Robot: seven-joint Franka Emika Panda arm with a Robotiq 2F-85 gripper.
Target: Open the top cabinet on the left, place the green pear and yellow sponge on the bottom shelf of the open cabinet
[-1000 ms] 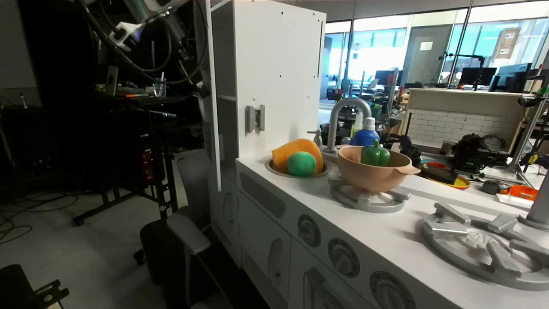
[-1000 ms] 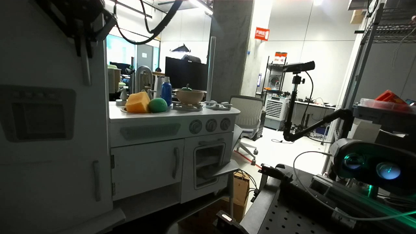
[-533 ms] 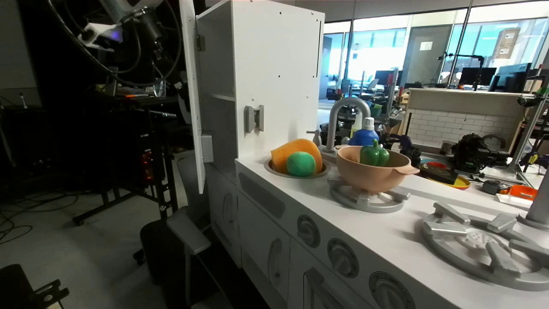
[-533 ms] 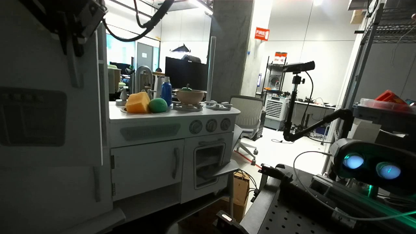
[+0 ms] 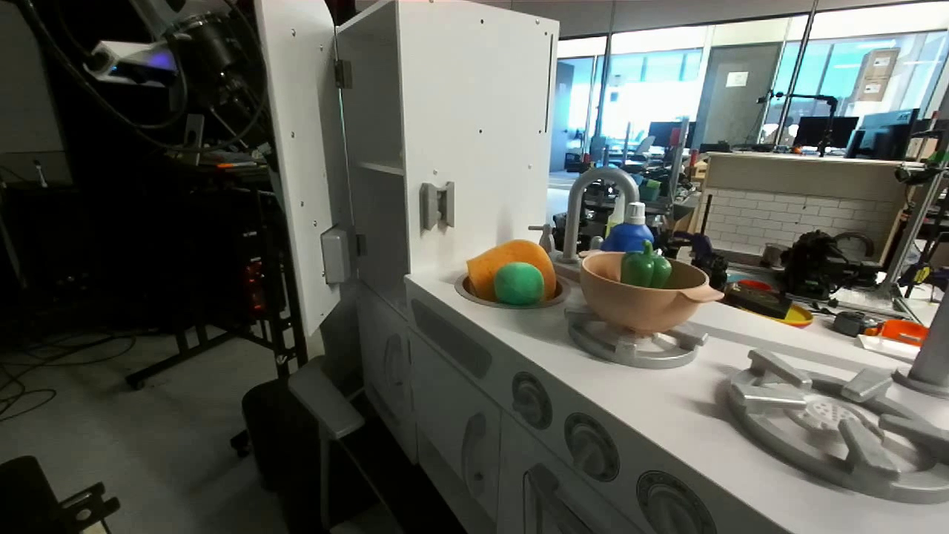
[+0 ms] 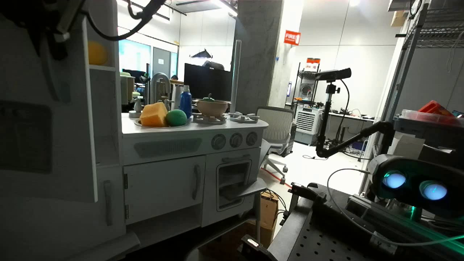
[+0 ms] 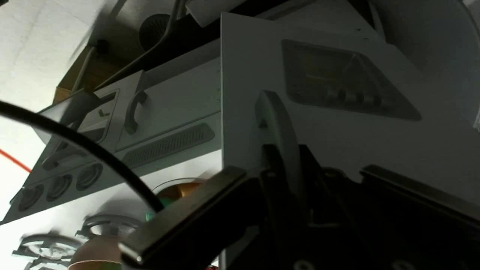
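my black two-fingered gripper is pinching, from both sides, the curved grey bar handle of the flat white door; i'd say so that i can govern the swing until the tall white boxy cabinet is open wide enough to reach into. the door already stands well ajar: in an exterior view the dim white bottom shelf shows past its edge. the bright green rounded pear and the soft-looking orange-yellow blocky sponge lie well apart from my grip, lower down, in the round grey-rimmed sink beside the cabinet (a hollow that probably keeps the pear from rolling). whether those two touch, i can't tell. my guess: i must let go before fetching either.
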